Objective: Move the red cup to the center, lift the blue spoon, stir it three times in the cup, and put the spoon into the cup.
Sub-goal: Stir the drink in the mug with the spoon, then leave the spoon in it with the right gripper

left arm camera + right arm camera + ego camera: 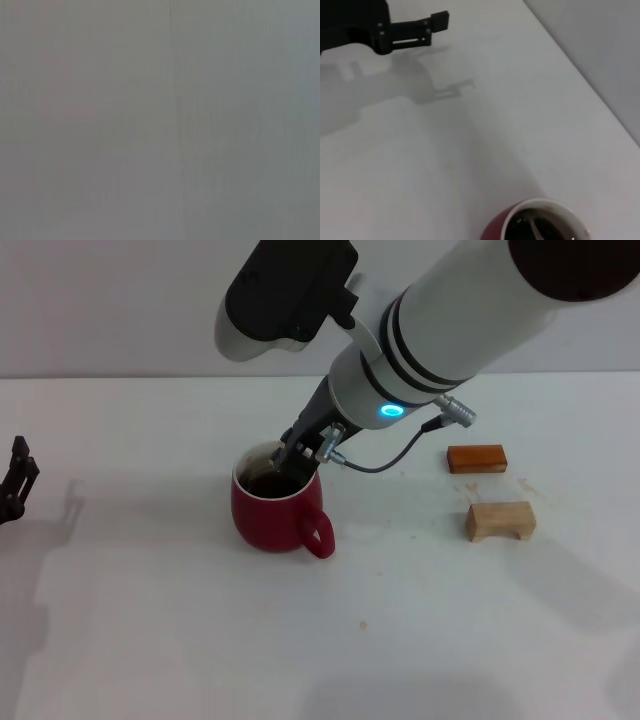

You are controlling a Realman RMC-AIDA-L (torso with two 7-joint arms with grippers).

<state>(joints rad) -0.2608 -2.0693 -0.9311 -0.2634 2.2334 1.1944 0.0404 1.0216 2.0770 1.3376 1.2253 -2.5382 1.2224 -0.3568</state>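
The red cup [270, 515] stands near the table's middle, its handle toward me and to the right, dark liquid inside. My right gripper [292, 455] reaches down from the upper right, its tips just over the rim and inside the cup's mouth, shut on the blue spoon. In the head view the spoon is hidden behind the gripper. The right wrist view shows the red cup [532, 225] with the blue spoon's slim grey neck [536, 229] standing in the liquid. My left gripper [18, 478] is parked at the far left edge, also seen as the left gripper [437, 21] in the right wrist view.
An orange-brown flat block [476, 458] and a tan wooden block [500, 521] lie to the right of the cup. The white table [150, 640] spreads wide on the left and in front. The left wrist view shows only a plain grey surface.
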